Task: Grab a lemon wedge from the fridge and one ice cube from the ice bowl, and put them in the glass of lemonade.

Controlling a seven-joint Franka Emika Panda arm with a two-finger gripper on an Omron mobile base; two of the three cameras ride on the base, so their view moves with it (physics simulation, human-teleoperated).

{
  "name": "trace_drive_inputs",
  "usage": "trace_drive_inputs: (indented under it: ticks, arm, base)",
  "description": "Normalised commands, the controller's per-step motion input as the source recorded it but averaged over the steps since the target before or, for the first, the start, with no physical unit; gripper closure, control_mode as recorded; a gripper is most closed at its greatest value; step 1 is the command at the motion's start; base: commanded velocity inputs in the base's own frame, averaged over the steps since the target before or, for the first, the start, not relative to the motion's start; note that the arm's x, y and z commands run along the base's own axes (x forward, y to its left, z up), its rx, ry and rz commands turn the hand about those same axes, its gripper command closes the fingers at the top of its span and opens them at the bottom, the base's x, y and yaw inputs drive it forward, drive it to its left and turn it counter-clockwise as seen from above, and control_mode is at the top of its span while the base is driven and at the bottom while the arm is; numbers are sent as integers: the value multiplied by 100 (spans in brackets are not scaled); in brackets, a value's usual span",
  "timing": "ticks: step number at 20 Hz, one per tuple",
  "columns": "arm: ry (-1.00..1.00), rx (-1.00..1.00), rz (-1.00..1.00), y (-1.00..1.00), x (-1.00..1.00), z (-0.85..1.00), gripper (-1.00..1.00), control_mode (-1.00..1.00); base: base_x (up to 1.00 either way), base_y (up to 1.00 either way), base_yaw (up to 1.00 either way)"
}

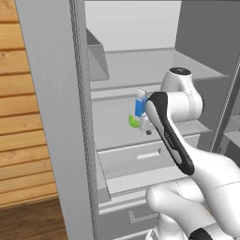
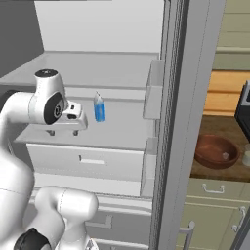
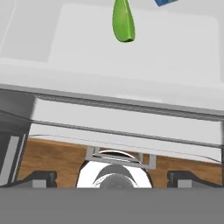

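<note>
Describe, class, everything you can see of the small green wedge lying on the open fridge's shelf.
The small bright green lemon wedge is smooth and glossy-looking, rounded on one side and tapering to a point in the hand view. It lies on the pale grey fridge shelf, close beside the blue-and-white carton; whether the two touch cannot be told. The white arm's open gripper is near the shelf, apart from it.

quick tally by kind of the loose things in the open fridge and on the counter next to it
lemon wedge: 1
blue-and-white carton: 1
ice bowl: 1
ice cube: 1
total: 4
A pale thing at the right edge of the right base view is cut off; not counted.
</note>
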Motion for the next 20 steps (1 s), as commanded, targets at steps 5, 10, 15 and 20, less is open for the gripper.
trace_drive_inputs:
  ticks: [5,10,15,20]
  arm:
    - [-13,0,17,0,30,-34,-100,-100]
    - [-10,0,15,0,83,0,-100,-100]
    - [-1,0,8,0,88,-7,-100,-100]
    - [0,0,1,0,68,-36,-100,-100]
  base:
    - [0,0,0]
    - [0,0,0]
    - [0,0,0]
    - [0,0,0]
